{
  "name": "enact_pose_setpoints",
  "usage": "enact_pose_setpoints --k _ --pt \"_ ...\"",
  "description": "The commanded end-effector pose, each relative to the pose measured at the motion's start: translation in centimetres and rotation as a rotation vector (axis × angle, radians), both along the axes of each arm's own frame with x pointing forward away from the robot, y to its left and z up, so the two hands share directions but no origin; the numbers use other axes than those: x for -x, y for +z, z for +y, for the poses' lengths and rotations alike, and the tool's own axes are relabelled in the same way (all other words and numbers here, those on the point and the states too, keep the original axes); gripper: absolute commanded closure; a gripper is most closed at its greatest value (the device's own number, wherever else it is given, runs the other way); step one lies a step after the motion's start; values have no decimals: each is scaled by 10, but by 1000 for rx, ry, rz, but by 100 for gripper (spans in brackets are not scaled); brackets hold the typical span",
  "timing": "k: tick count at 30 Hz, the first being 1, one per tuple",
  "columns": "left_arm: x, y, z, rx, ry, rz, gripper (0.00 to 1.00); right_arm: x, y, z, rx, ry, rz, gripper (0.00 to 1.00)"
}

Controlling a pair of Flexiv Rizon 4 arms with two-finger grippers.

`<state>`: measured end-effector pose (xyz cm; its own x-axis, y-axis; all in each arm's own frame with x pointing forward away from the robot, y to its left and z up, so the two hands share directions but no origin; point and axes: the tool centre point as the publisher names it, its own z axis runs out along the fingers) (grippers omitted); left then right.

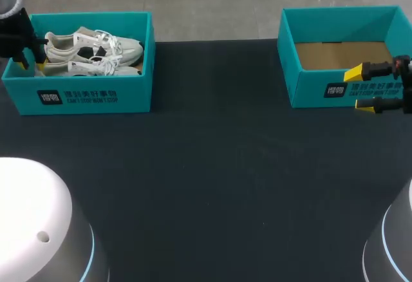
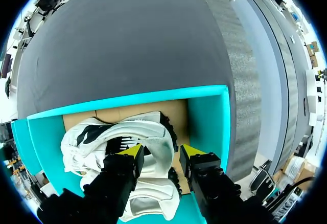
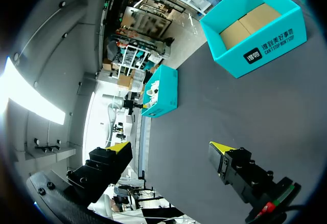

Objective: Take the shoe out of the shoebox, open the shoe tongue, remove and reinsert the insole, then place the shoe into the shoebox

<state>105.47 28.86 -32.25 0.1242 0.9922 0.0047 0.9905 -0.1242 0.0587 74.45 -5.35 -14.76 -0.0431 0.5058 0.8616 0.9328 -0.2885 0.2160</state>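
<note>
A dark table [image 1: 212, 166] fills most of what we see from the head view. At its far left stands a teal shoebox [image 1: 90, 95], open at the top, and we place everything else by it.

Well to the right of the shoebox, at the table's far right, stands an empty box [image 1: 309, 89] of the same teal, its brown cardboard floor bare.

Inside the shoebox lie two white shoes [image 1: 90, 47] with black patches and white laces, side by side, with their toes pointing towards the empty box.

Our left gripper [image 1: 32, 65] is at the shoebox's left end, its yellow tips down inside the box. From the left wrist view, the left gripper [image 2: 162, 152] stands moderately open over the shoes [image 2: 148, 137], with the heel end of one shoe between its fingers. We cannot tell whether either finger touches that shoe.

Our right gripper [image 1: 358, 90] is well to the right of the shoebox, hanging in front of the empty box's front wall. From the right wrist view, the right gripper [image 3: 170, 147] is spread wide and holds nothing, with only table between its tips. Ahead of it are the shoebox [image 3: 163, 96] and the empty box [image 3: 255, 45].
</note>
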Motion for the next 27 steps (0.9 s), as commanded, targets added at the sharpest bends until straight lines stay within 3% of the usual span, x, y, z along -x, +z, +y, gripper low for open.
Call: enact_pose_setpoints --k 1,11,18,27 --pt "-9 -10 4 -6 -4 12 51 1 0 0 4 -2 2 0" --pt "-16 -36 9 -14 -50 48 51 1 0 0 4 -2 2 0" --pt "-17 -36 7 6 -42 37 52 1 0 0 4 -2 2 0" --pt "-17 -55 0 2 -65 44 52 1 0 0 4 -2 2 0"
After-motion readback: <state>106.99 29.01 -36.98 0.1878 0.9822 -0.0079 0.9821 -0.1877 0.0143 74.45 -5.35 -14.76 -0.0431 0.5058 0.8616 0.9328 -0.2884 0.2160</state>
